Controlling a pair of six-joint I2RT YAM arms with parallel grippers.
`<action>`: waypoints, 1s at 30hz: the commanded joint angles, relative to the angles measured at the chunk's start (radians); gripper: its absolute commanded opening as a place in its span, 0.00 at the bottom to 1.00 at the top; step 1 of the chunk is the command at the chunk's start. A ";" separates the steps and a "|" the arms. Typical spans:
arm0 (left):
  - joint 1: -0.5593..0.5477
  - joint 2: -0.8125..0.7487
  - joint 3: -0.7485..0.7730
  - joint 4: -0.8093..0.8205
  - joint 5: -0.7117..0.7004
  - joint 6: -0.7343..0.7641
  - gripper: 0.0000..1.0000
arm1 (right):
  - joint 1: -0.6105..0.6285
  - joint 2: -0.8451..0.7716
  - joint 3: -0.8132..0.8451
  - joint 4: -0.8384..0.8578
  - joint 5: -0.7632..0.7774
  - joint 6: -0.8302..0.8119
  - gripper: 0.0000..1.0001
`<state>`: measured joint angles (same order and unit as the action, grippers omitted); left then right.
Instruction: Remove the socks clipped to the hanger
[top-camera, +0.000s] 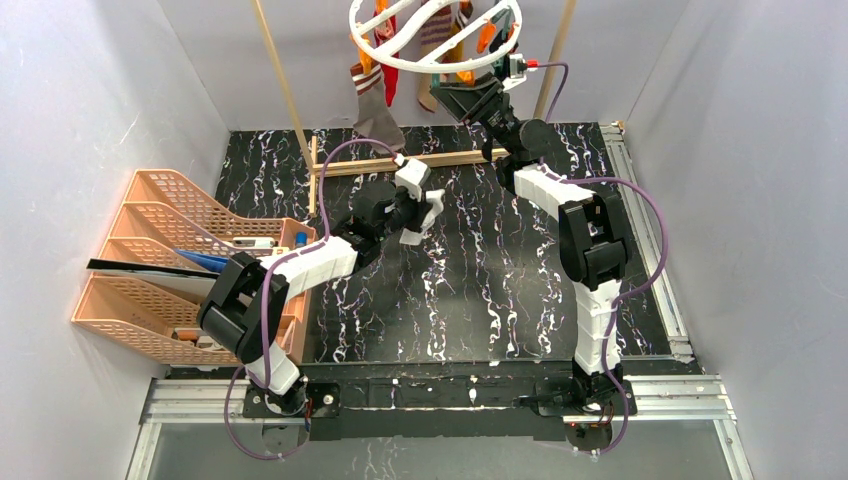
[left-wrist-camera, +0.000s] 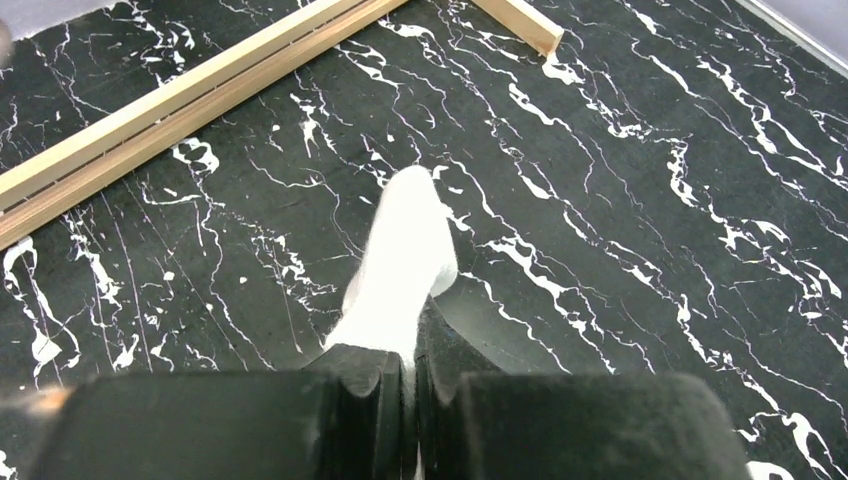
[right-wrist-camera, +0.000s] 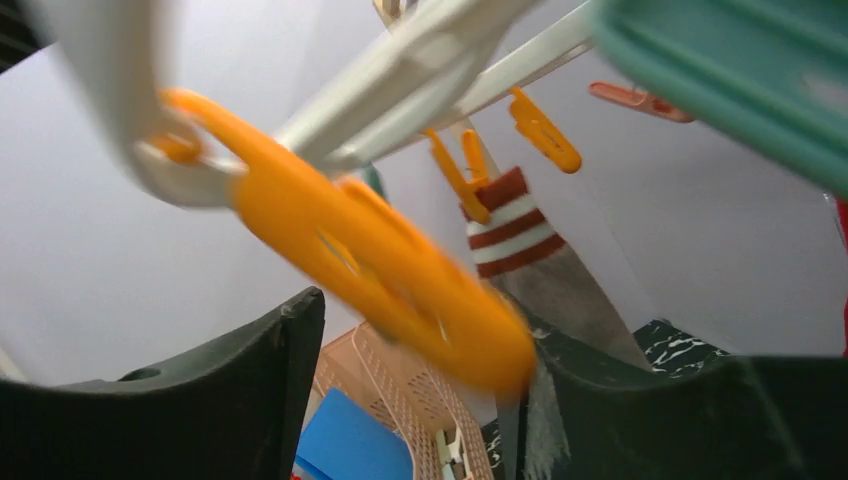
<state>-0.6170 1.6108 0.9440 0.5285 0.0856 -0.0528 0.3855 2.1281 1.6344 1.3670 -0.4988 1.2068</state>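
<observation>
- left arm (top-camera: 318, 262): white shell links, black joint housings, chunkiest black block one link up from the base plate (top-camera: 440, 392)
- right arm (top-camera: 597, 300): same build, white links alternating with black joints
- purple cable (top-camera: 263, 335) runs from the base plate up the left arm in loose loops; second purple cable (top-camera: 655, 225) does likewise on the right arm
- left gripper (left-wrist-camera: 414, 340): matte black fingers, stepped inner faces in its wrist view; white camera housing at the wrist in the top view
- right gripper (right-wrist-camera: 430, 330): black fingers, smooth curved edges
- arm bases black, one at each end of the base plate
</observation>
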 joint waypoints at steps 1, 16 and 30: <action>0.002 -0.019 0.014 -0.036 -0.032 -0.002 0.08 | -0.007 -0.006 0.025 0.038 -0.009 -0.004 0.73; 0.007 -0.174 -0.087 0.031 -0.355 -0.018 0.98 | -0.054 -0.112 -0.125 0.004 -0.037 -0.048 0.88; 0.024 -0.277 -0.224 0.200 -0.505 -0.009 0.98 | -0.130 -0.223 -0.356 0.071 -0.074 -0.040 0.90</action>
<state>-0.6071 1.3392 0.7395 0.6338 -0.3542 -0.0593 0.2619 1.9709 1.3197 1.3621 -0.5503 1.1751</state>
